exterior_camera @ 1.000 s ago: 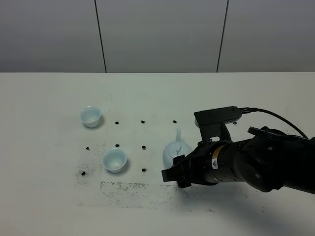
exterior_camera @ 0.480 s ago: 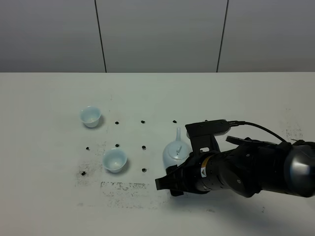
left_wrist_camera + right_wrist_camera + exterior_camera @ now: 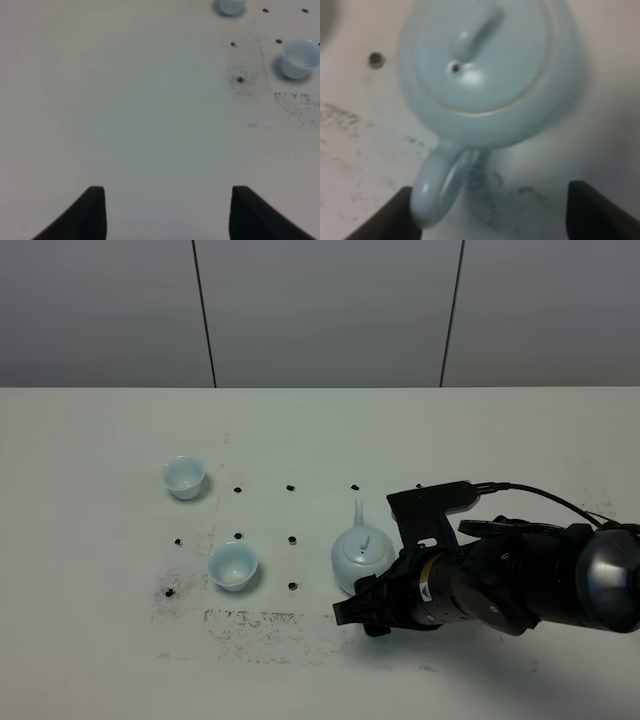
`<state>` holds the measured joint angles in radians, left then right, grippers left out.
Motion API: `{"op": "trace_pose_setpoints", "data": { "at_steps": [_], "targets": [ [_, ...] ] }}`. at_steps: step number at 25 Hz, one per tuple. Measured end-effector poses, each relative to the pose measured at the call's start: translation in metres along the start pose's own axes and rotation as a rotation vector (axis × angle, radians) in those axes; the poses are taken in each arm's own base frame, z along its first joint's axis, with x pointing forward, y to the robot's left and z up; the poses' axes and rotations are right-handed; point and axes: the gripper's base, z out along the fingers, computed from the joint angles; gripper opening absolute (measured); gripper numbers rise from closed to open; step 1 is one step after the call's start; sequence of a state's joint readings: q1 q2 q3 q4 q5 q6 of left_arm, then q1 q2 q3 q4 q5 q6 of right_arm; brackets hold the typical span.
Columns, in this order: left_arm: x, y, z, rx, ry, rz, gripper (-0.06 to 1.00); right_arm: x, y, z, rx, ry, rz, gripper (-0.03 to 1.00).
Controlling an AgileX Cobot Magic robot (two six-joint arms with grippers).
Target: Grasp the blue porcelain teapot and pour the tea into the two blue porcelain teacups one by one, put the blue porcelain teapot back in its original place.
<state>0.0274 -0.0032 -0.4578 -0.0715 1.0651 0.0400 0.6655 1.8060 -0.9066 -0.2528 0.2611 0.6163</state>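
Note:
The blue porcelain teapot (image 3: pixel 360 554) stands upright on the white table (image 3: pixel 100 640) with its lid on and its spout pointing away. Its loop handle (image 3: pixel 440 187) faces my right gripper (image 3: pixel 495 217), which is open; the handle lies between the fingertips, close to one finger (image 3: pixel 400 215). From above, that gripper (image 3: pixel 365 615) sits low just in front of the pot. The two blue porcelain teacups (image 3: pixel 184 476) (image 3: pixel 232 565) stand to the left, whitish inside. My left gripper (image 3: pixel 165 215) hovers open over bare table, far from the cups (image 3: pixel 298 57) (image 3: pixel 230 6). The tea is hidden.
Small black dots (image 3: pixel 290 540) mark a grid on the table around the cups and the teapot. A patch of dark speckles (image 3: pixel 250 625) lies in front of the nearer cup. A black cable (image 3: pixel 540 495) trails from the right arm.
The right arm has dropped lower and settled in front of the teapot, bringing its open fingers down around the handle. The teapot has turned slightly; the cups have not moved.

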Motion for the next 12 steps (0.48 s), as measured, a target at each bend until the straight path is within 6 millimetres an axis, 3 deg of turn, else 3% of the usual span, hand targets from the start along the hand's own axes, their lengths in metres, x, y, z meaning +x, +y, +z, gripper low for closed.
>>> {"op": "trace_pose_setpoints", "data": {
  "at_steps": [12],
  "targets": [
    [0.0,0.0,0.0,0.0,0.0,0.0,0.51,-0.001,-0.021,0.0,0.127,0.033,-0.057,0.58]
  ]
}}
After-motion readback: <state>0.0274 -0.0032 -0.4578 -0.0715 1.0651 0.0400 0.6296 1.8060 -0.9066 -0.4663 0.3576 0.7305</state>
